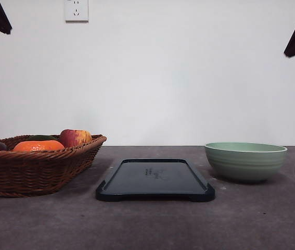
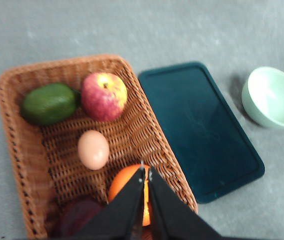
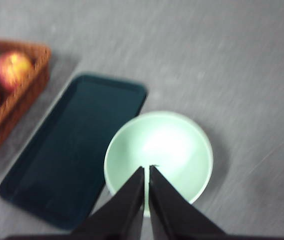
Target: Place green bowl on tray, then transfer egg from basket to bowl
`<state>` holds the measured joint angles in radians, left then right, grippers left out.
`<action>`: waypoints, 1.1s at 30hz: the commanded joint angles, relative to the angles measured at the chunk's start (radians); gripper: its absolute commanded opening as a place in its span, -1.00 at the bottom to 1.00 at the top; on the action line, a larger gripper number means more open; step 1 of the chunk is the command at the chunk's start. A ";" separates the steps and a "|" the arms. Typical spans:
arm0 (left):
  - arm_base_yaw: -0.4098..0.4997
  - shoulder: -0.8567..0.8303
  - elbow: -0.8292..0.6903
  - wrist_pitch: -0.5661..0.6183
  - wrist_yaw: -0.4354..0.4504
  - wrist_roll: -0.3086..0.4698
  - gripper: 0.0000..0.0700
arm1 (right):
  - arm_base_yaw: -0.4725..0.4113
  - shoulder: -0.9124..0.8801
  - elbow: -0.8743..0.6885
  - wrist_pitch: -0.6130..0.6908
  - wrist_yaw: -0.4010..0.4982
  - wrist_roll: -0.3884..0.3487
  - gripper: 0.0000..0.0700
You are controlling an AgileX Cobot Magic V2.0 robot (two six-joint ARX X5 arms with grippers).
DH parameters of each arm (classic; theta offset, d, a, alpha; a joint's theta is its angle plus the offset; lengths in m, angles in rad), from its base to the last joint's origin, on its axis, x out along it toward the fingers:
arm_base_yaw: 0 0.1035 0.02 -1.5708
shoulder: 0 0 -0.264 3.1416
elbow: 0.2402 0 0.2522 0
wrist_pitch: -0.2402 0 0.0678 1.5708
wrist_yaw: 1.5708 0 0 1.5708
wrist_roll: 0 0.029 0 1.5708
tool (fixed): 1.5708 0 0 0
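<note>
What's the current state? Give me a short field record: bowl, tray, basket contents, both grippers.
green bowl: on the table, right of the tray, empty
tray: bare, between basket and bowl
basket: left of the tray
basket contents: egg, apple, orange, a green fruit, a dark red item
left gripper: above the basket, fingers together, holding nothing
right gripper: above the bowl, fingers together, holding nothing
task stage: bowl not yet on tray
</note>
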<state>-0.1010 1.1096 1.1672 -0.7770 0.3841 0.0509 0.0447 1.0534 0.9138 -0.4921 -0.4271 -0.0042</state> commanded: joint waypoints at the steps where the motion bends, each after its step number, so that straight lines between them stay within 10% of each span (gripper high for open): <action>1: -0.010 0.016 0.024 0.002 0.007 0.033 -1.00 | 0.008 0.017 0.020 -0.001 -0.003 -0.018 -0.98; 4: -0.022 0.022 0.024 0.006 0.007 0.054 -0.86 | 0.017 0.025 0.020 -0.004 -0.003 -0.045 -0.89; 9: -0.025 0.022 0.023 0.013 0.006 0.054 -0.01 | 0.020 0.024 0.020 -0.006 -0.002 -0.056 -0.18; 33: -0.025 0.022 0.023 0.012 0.006 0.009 0.00 | 0.017 0.403 0.437 -0.473 0.194 0.023 -0.15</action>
<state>-0.1230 1.1252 1.1679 -0.7743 0.3851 0.0771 0.0597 1.4286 1.3299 -0.9621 -0.2348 0.0086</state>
